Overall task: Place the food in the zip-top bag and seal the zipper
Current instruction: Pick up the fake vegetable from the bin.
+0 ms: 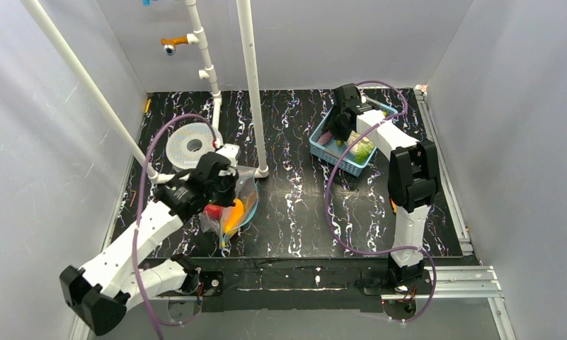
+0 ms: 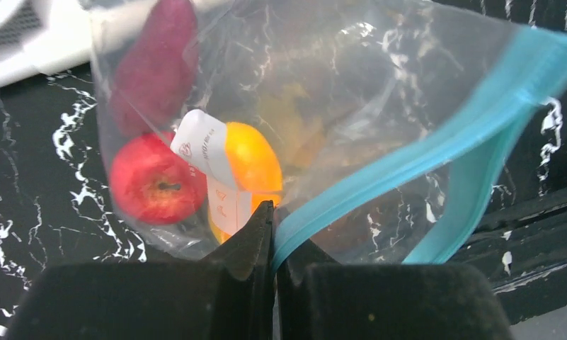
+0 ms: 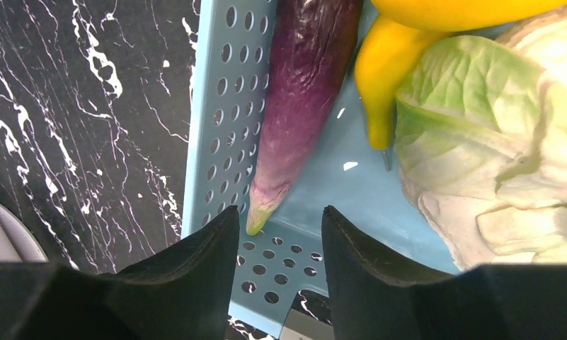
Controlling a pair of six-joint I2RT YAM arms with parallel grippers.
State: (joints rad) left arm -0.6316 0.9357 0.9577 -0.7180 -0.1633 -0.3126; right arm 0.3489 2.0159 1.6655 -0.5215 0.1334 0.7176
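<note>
Over the left half of the black marbled table (image 1: pixel 294 219), the zip-top bag (image 2: pixel 351 85) is seen held up, its light-blue zipper (image 2: pixel 436 152) running diagonally across the left wrist view. The zipper is pinched at one end by the left gripper (image 2: pixel 274 212), whose jaws are pressed together on the strip with no gap visible. Past the pinched end, the two blue lips of the mouth are seen parted.

Inside the clear plastic, several pieces of food (image 1: pixel 227 214) are visible, among them a red apple (image 2: pixel 149 180), an orange-yellow piece (image 2: pixel 255 163) touching it, and a magenta piece (image 2: pixel 156 67) above the apple. A white label (image 2: pixel 206 149) is laid partly over the orange-yellow piece (whether it sits inside or outside the plastic cannot be told).

Well apart, on the right half of the table, a light-blue mesh basket (image 3: pixel 216 106) is shown holding a purple eggplant (image 3: pixel 301 92), a yellow banana (image 3: pixel 379 78) and a pale green cabbage (image 3: pixel 493 142). The right gripper (image 3: pixel 280 216) is held over the basket's perforated wall, jaws standing partly apart with nothing between them; the eggplant's green tip lies just beside one finger.

Behind the bag, a white perforated disc (image 1: pixel 192 145) and upright white pipes (image 1: pixel 250 85) are seen.
</note>
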